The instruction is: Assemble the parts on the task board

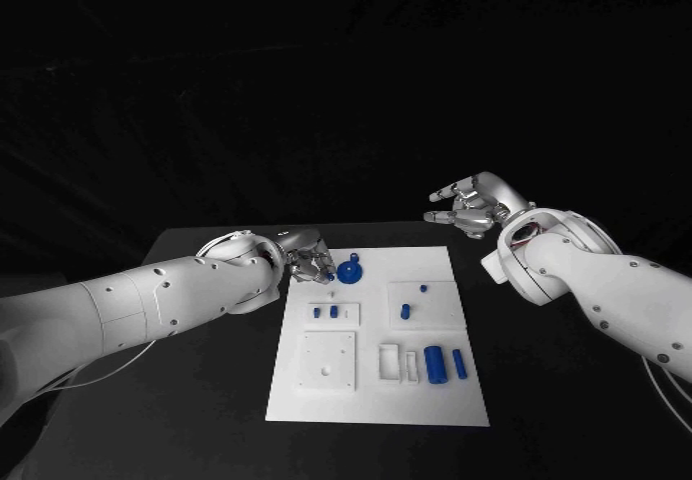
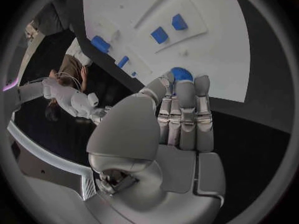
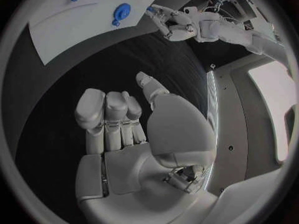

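Task board (image 1: pixel 433 400): a white plate in the middle of the black table (image 1: pixel 216 400), its long axis running near to far.
Round part (image 1: pixel 351 271): a blue disc near the board's far left corner, just right of the left hand; which way it faces is hard to make out.
Left pair (image 1: pixel 325 312): two small blue parts side by side on a raised white block (image 1: pixel 326 313) left of centre.
Centre pair (image 1: pixel 414 301): two small blue parts on a second raised block (image 1: pixel 424 304) right of centre, one farther, one nearer; too small to tell their shape.
Long parts (image 1: pixel 446 363): two blue cylinders lying at the near right, long axes near to far, side by side.
White pieces: a square plate (image 1: pixel 327 360) at the near left and two upright slots (image 1: pixel 400 362) beside the cylinders.
Count: eight blue parts in the head view, counting a small one at the left fingertips.
Left hand (image 1: pixel 303 258): at the board's far left edge, fingers held together and bent toward the thumb, tips at the round part; whether they grip or merely touch it I cannot tell.
Right hand (image 1: pixel 469 206): raised beyond the board's far right corner, well apart from it, fingers loosely curled and spread, holding nothing.
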You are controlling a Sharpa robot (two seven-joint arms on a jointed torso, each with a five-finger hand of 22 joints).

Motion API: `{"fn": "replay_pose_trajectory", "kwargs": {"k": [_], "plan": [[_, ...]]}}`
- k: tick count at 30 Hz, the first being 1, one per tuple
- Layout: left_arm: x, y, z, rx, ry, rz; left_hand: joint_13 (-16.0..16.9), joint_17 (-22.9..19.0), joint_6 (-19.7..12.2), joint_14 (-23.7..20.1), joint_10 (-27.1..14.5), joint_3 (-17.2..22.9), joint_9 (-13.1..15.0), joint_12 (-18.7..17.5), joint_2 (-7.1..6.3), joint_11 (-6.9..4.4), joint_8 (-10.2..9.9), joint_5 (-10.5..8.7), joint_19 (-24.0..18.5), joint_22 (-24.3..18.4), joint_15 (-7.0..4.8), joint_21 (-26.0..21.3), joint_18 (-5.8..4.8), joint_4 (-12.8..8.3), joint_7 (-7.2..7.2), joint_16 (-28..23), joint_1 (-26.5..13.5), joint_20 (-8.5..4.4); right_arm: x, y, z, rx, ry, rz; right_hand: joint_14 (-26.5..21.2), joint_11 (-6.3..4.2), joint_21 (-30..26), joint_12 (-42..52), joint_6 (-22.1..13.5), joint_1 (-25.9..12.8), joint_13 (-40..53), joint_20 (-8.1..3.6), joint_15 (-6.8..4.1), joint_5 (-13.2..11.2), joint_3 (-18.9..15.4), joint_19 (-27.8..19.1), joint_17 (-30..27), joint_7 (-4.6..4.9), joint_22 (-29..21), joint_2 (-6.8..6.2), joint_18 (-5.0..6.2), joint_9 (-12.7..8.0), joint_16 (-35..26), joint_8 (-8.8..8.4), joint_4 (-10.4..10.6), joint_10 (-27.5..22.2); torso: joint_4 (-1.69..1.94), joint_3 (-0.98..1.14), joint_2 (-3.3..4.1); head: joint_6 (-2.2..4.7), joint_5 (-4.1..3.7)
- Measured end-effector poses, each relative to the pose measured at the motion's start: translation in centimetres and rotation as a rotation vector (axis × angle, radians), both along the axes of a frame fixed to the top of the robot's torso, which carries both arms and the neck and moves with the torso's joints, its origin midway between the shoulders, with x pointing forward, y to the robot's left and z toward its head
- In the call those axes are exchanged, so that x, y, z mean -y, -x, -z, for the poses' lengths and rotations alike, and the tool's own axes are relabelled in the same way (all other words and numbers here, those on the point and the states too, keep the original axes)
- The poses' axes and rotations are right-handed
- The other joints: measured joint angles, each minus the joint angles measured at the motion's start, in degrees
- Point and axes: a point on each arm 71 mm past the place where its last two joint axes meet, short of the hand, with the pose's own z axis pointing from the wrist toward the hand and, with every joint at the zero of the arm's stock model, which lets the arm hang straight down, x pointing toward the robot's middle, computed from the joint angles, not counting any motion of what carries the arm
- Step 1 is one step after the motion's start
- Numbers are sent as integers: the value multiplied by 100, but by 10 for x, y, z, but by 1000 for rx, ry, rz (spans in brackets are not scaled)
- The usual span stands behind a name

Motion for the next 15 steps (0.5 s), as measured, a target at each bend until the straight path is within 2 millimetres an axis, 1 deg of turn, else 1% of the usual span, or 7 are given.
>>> {"fn": "replay_pose_trajectory", "kwargs": {"k": [6,10,12,15], "plan": [[-6,1,1,-36,-8,-10,0,1,-3,0,0,0,-6,0,0,0,-4,-33,0,4,0,0,-1,0,-3,-23,0,0,1,0,0,0,1,1,0,0,0,0,0,0,0,0,0,0,0,0,0,0,0,0,0,0,0,0,0,0,-4,-2,7,-16,11],[-5,1,3,-52,-17,-9,0,0,-10,0,0,0,-11,0,-1,0,19,-34,0,4,0,0,-2,0,-9,-23,0,0,0,0,0,0,0,1,0,0,0,0,0,0,0,0,0,0,0,0,0,0,0,0,0,0,0,0,0,0,-11,-1,9,-23,19],[-4,0,5,-58,-22,-9,0,7,-10,0,0,-23,-11,0,-1,0,23,-34,-21,4,0,0,-1,22,-9,-23,0,21,0,0,0,-1,0,0,0,0,0,0,0,0,0,0,0,0,0,0,0,0,-1,0,0,0,0,0,0,0,-14,1,11,-25,26],[-2,-1,10,-67,-31,-5,0,7,-11,0,0,-23,-9,0,-1,0,23,-34,-21,3,0,0,-1,23,-10,-23,0,21,0,0,0,-1,0,-1,0,0,0,0,0,0,0,0,0,0,0,0,0,0,-1,0,0,0,0,0,0,0,-18,1,14,-31,28]]}}
